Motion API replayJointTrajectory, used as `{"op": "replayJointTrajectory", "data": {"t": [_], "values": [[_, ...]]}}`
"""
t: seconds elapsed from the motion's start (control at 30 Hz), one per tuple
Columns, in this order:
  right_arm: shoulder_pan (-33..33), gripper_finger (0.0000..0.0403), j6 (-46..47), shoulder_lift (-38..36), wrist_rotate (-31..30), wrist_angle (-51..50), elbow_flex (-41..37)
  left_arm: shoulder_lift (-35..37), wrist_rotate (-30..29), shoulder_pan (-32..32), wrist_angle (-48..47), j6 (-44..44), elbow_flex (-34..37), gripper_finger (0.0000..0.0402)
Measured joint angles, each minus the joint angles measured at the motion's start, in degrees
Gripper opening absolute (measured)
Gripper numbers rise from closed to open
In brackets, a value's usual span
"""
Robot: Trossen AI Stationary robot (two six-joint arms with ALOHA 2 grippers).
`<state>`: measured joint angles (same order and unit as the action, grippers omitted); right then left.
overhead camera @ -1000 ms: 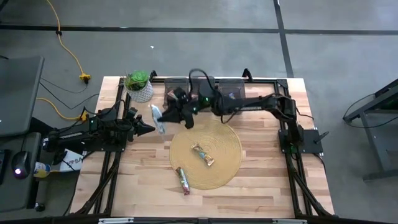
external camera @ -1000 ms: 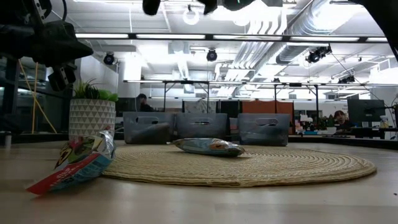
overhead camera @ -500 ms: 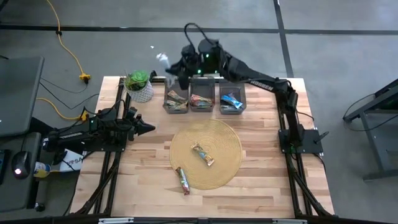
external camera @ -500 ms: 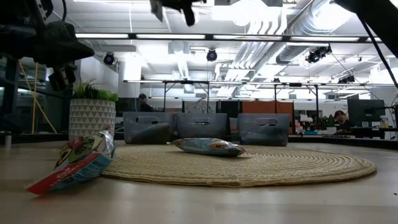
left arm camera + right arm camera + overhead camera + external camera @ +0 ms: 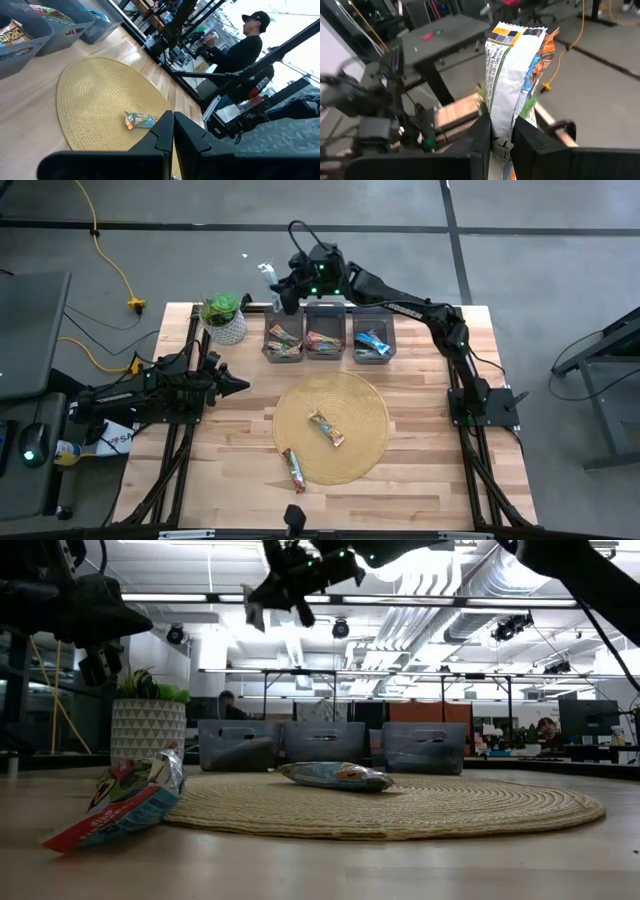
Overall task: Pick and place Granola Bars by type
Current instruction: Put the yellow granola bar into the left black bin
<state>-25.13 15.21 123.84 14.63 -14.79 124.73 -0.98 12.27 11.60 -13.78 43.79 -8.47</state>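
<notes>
My right gripper (image 5: 279,288) is raised high over the table's far edge, behind the left bin, and is shut on a granola bar (image 5: 512,75) with a white, orange and blue wrapper. The low view has this gripper (image 5: 272,592) near the top. Two more bars lie flat below. One (image 5: 326,428) lies on the round straw mat. The other (image 5: 293,470) lies across the mat's near rim. My left gripper (image 5: 240,387) waits shut over the table's left side, left of the mat. My right gripper pinches the bar's lower end (image 5: 501,125) between its two fingers. The rest of the wrapper sticks out past the fingertips. The bar is lifted clear, high above the table and the bins.
Three grey bins stand in a row at the far edge: left (image 5: 284,343) with brown bars, middle (image 5: 325,342) with multicoloured ones, right (image 5: 371,342) with blue ones. A potted plant (image 5: 224,320) stands at the far left. A person (image 5: 240,45) is beyond the table.
My right gripper has moved from high over the table left of the mat. It has swung toward the far edge, carrying the bar past the bins. In the last half second it has come down a little, into the low view.
</notes>
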Motion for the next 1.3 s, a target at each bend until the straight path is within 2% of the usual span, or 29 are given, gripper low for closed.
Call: {"op": "replayJointTrajectory", "data": {"t": [0.37,0.6,0.97,1.1,1.2,1.3], "values": [[0.94,0.0044,-0.56,8.73,1.69,-3.28,0.02,-0.01,0.02,0.0,0.46,0.0,0.0,0.001],[1.74,0.0044,0.81,12.94,2.43,-11.17,0.02,-0.01,0.07,0.0,0.4,0.02,0.0,0.001],[0.35,0.0044,9.89,13.13,-2.25,-13.66,0.02,-0.01,0.07,0.0,0.3,0.0,0.0,0.001],[0.27,0.0044,14.19,13.13,-5.88,-13.68,0.02,-0.01,0.09,-0.01,0.28,0.0,-0.02,0.001],[0.21,0.0044,18.61,13.13,-5.44,-13.66,0.02,-0.01,0.09,-0.01,0.26,0.0,-0.01,0.001],[0.13,0.0044,19.28,13.13,-5.51,-13.66,0.02,-0.01,0.09,-0.02,0.26,0.0,-0.01,0.001]]}}
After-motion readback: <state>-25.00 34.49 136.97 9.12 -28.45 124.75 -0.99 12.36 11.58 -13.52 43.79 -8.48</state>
